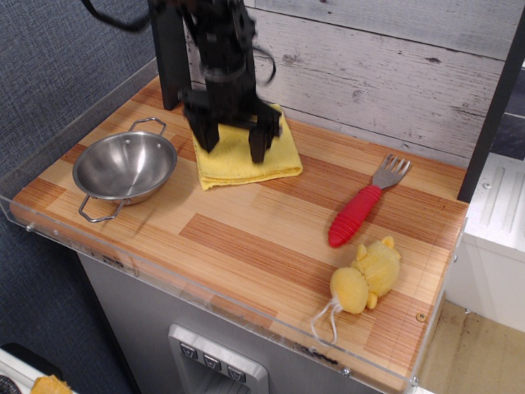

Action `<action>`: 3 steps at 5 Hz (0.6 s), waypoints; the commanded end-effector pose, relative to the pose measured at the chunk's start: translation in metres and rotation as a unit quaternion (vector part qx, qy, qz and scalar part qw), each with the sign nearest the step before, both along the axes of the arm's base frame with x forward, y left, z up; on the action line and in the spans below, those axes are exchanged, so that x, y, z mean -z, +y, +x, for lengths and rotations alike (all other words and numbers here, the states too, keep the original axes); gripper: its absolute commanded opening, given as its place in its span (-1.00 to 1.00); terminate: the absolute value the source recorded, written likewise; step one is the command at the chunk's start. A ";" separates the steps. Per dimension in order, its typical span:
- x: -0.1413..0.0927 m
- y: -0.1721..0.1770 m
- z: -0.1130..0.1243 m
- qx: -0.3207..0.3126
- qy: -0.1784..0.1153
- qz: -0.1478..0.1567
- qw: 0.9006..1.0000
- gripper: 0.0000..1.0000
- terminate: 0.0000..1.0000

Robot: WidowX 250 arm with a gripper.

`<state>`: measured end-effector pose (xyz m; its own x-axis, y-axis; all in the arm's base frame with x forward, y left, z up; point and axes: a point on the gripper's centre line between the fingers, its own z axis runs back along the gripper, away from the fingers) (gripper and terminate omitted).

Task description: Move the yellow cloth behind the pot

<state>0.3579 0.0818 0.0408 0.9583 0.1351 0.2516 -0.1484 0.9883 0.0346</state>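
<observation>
The yellow cloth (246, 160) lies flat and folded on the wooden table, right of the pot and near the back wall. The steel pot (125, 167) with two wire loop handles sits at the left, empty. My gripper (231, 148) hangs over the cloth with its two black fingers spread wide, one near the cloth's left edge and one over its middle. The fingers (257, 146) are blurred by motion and look slightly above the cloth. Nothing is held between them.
A fork with a red handle (361, 207) lies at the right. A small yellow plush toy (366, 279) sits at the front right. A black post (171, 53) stands behind the pot. A clear rim (205, 300) edges the table.
</observation>
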 end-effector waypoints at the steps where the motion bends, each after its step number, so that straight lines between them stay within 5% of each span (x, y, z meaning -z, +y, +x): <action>1: -0.048 -0.001 0.002 0.010 -0.058 0.023 0.998 1.00 -1.00; 2: -0.062 -0.002 0.000 0.025 -0.089 0.029 0.995 1.00 -1.00; 3: -0.062 -0.002 0.000 0.025 -0.089 0.029 0.995 1.00 -1.00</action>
<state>0.3567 0.0795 0.0857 0.9227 0.0762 0.3779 -0.1085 0.9920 0.0647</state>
